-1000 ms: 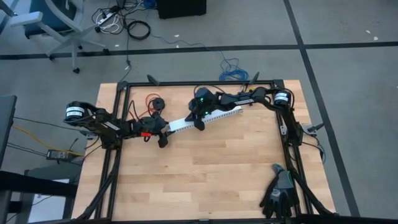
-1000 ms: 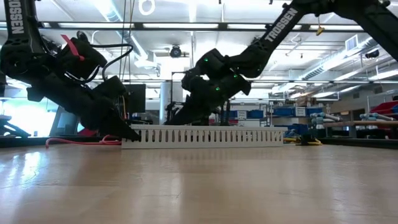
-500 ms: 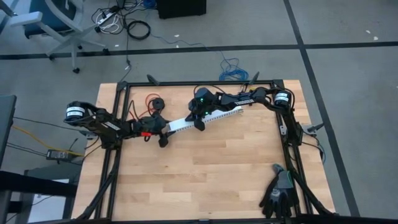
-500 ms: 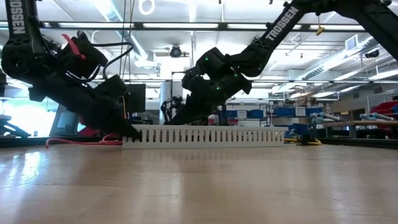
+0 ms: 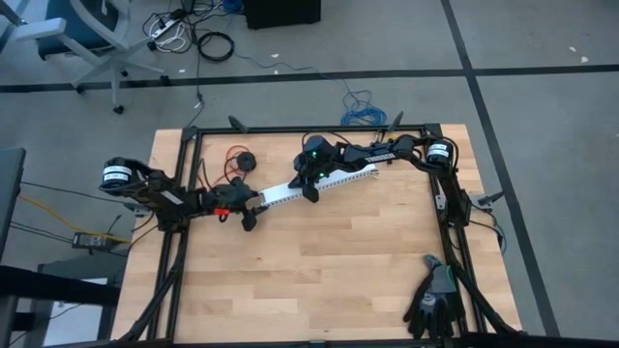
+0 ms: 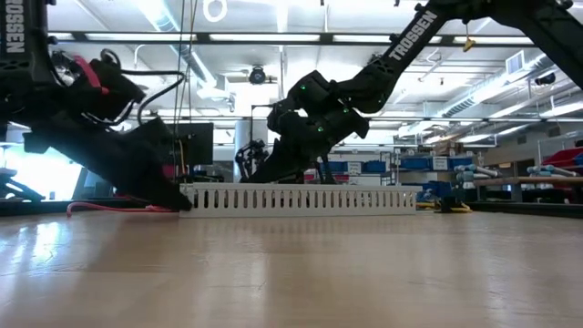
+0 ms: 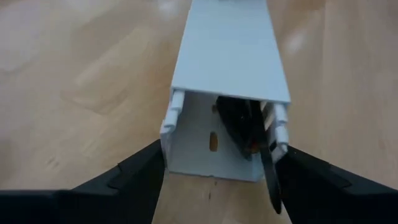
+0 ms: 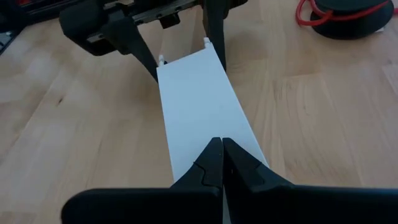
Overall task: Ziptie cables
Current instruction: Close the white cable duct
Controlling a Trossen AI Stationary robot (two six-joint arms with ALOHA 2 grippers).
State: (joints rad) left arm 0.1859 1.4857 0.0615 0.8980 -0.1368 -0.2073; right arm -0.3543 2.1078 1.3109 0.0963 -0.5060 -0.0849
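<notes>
- Low over the wooden table (image 5: 319, 261): left gripper (image 7: 221, 163), jaws spread wide, one dark finger (image 7: 134, 171) on each side of the open end of the white plastic channel (image 7: 227, 56), both just beside its lower corners; contact with the walls not clear.
- Between those jaws, at the channel's mouth: the ziptie (image 7: 268, 177), a thin dark strip poking out along one inner wall and ending close to the finger on that side.
- Just behind it, deeper inside the channel: a dark shape, too shadowed to name; the cables not made out in any view.
- Past the left jaws, along the channel's flat white cover: right gripper (image 8: 221, 149), jaws closed tip to tip, set down on the middle of the cover roughly a third of the way along from the left gripper's end; anything pinched between the tips not visible.
- Seen level from the table top: channel lying flat on the wood with its slotted side wall showing, left arm slanting down to one end, right arm reaching down onto the top.
- Off to one side of both sets of jaws, apart from the channel: red wire coiled on a black spool (image 8: 345, 17).
- Well away from both grippers, at the table's near right corner: a pair of black gloves (image 5: 435, 298).
</notes>
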